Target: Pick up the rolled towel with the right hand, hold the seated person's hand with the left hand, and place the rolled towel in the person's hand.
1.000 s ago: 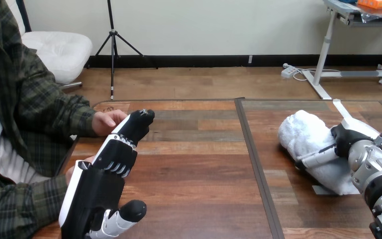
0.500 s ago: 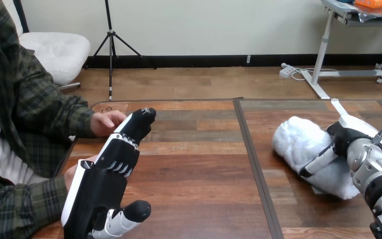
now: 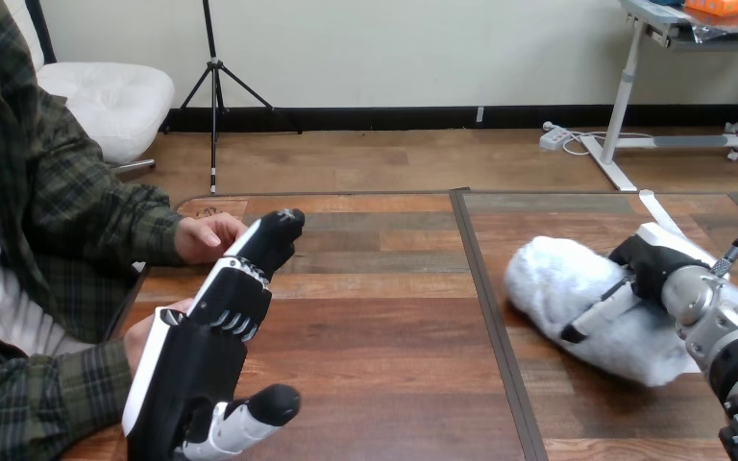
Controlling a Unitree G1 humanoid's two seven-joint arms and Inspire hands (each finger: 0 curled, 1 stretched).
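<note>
Of the two robot hands, only the left is hanging over the wooden table (image 3: 384, 327). Nearest, the left hand (image 3: 197, 365) is holding its fingers straight. At right, the right hand (image 3: 649, 271) is clasping the rolled towel (image 3: 557, 288), fingers curled round it. Farther left, the person's hand (image 3: 204, 236) is resting just beside the left fingertips.

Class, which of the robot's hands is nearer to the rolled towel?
Right. The right hand grips the rolled towel; the left hand is far from it, beside the person's hands.
</note>
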